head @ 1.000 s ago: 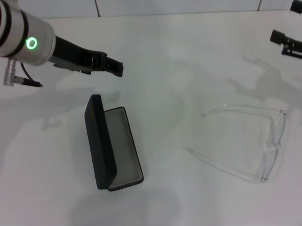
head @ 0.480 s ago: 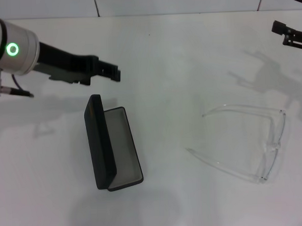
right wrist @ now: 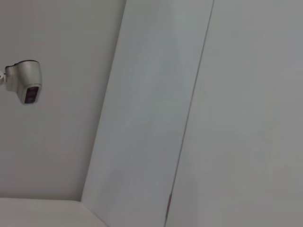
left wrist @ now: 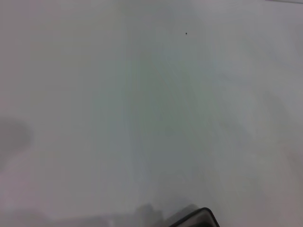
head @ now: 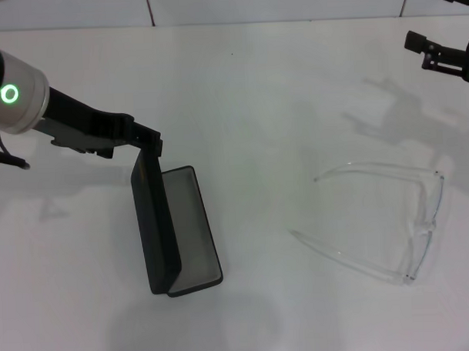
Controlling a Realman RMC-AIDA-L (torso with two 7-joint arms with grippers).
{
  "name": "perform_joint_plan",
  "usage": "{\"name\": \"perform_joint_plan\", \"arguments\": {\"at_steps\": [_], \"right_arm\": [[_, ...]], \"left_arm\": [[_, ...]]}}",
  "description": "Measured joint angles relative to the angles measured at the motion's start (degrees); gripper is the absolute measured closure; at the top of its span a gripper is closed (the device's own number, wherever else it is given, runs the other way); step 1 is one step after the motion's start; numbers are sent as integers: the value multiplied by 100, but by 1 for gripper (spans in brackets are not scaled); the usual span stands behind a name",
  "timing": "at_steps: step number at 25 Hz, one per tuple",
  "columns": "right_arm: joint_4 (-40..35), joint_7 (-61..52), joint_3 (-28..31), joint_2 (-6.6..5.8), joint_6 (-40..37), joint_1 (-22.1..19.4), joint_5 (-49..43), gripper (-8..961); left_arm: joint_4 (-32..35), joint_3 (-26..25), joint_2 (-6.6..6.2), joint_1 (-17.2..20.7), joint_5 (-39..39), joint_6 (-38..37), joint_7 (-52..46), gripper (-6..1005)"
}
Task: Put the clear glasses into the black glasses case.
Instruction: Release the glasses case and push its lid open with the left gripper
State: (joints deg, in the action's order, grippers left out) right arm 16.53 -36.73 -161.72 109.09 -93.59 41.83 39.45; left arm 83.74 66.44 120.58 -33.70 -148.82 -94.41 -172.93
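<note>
The black glasses case lies open on the white worktop, its lid standing upright along its left side, and the left claw sits at the far end of that lid, though whether its fingers are apart or together cannot be told. The clear glasses rest unfolded, well apart to the right of the case. The right claw hangs open and empty above the far right corner.

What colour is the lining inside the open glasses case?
Grey, inside the black glasses case; the head view shows it best.
</note>
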Motion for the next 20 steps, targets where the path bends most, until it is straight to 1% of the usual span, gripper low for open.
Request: {"name": "perform_joint_plan", "arguments": {"at_steps": [6, 9, 14, 20], "right_arm": [[-9, -23, 6, 70, -63, -49, 1, 112], [-10, -24, 17, 98, -129, -75, 1, 112], [-10, -27, 34, 122, -213, -126, 9, 111], [-10, -25, 35, 159, -265, -179, 73, 111]], "left_arm": [[-20, 28, -12, 8, -4, -20, 6, 274], [-24, 123, -11, 23, -3, -61, 11, 280], [-137, 278, 5, 12, -8, -65, 6, 289], [-239, 314, 8, -24, -4, -43, 5, 300]]}}
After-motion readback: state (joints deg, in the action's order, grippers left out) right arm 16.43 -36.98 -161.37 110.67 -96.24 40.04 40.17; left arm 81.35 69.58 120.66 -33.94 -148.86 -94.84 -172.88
